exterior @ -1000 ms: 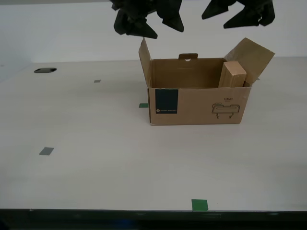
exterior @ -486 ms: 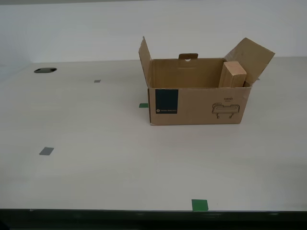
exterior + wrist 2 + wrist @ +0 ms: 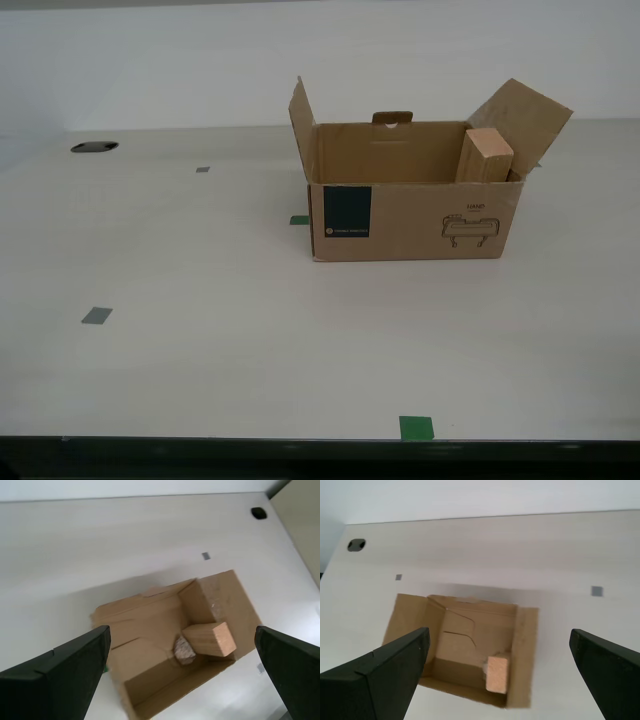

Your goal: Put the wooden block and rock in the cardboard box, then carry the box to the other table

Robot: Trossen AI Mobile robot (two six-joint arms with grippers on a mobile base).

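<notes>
My first gripper (image 3: 497, 667) and my second gripper (image 3: 182, 667) both hang high over the cardboard box (image 3: 410, 215), jaws spread wide, holding nothing. The box sits on the cream table (image 3: 200, 340). Inside it, the wooden block (image 3: 210, 639) leans on end, with the rock (image 3: 184, 650) touching it.

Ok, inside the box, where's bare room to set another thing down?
The cardboard box floor is bare at the end away from the wooden block. The block's end is crowded, with the rock beside it.
</notes>
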